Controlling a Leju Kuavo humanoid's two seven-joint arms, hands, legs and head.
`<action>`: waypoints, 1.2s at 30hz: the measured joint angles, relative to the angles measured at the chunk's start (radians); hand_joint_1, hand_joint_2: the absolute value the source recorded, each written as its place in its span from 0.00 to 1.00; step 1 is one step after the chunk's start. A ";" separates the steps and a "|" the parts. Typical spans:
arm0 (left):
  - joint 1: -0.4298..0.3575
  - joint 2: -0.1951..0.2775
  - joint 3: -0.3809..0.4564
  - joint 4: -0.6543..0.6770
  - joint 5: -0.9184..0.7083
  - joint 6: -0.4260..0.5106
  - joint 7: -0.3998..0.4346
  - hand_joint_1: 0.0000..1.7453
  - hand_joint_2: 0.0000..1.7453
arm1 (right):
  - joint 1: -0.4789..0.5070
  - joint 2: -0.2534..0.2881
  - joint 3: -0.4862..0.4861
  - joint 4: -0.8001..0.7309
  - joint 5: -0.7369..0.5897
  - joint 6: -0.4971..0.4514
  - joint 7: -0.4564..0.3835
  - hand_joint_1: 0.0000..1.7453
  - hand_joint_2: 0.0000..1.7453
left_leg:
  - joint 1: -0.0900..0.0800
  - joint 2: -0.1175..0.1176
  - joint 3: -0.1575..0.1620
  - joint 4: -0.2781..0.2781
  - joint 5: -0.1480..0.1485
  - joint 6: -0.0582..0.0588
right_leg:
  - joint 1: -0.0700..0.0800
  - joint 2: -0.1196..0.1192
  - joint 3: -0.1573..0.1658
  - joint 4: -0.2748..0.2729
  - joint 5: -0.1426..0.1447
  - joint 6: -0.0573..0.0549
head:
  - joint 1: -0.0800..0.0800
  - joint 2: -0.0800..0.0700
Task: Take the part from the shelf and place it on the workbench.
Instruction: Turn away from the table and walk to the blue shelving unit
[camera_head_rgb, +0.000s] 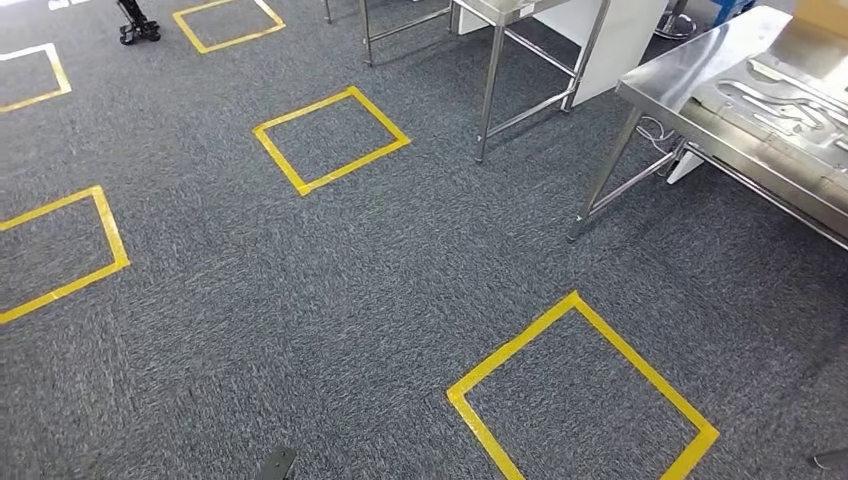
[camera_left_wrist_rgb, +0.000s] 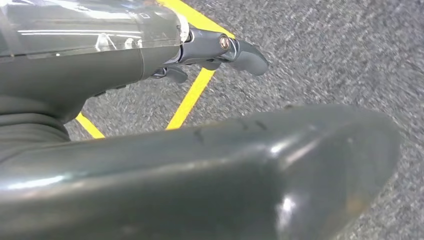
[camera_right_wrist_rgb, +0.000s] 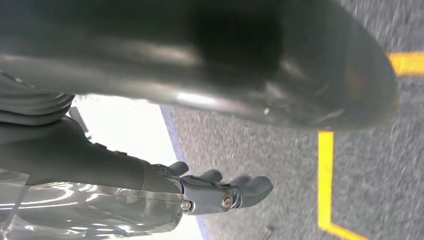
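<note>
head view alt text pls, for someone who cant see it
Grey carpet floor marked with yellow tape squares, seen from above. A steel workbench holding flat metal parts stands at the upper right, with a second metal-legged table behind it at the top.

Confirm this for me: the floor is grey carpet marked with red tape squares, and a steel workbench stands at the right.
One detail is wrong: the tape squares are yellow, not red, as the head view shows. The rest holds: the floor is grey carpet, and a steel workbench stands at the right.
</note>
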 joint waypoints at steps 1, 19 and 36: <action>-0.002 -0.004 -0.006 0.000 -0.008 -0.005 0.009 0.00 0.00 | 0.007 0.001 -0.012 0.004 -0.005 0.009 0.000 0.00 0.00 | -0.002 -0.010 -0.003 0.000 0.001 0.002 | 0.000 0.008 -0.032 0.067 -0.029 0.000 | 0.000 0.000; -0.010 -0.059 -0.065 0.000 -0.035 -0.024 0.108 0.00 0.00 | -0.001 -0.010 -0.095 0.018 0.006 0.037 -0.033 0.00 0.00 | 0.004 -0.010 -0.131 0.276 -0.112 -0.052 | 0.005 -0.028 0.065 -0.164 0.107 -0.056 | 0.000 0.000; 0.003 -0.084 0.006 0.000 0.065 -0.014 0.082 0.00 0.00 | -0.054 -0.033 -0.094 0.013 0.089 0.128 0.031 0.00 0.00 | -0.006 -0.067 0.004 0.005 0.001 0.002 | -0.001 0.035 -0.006 -0.002 0.059 -0.007 | 0.000 0.000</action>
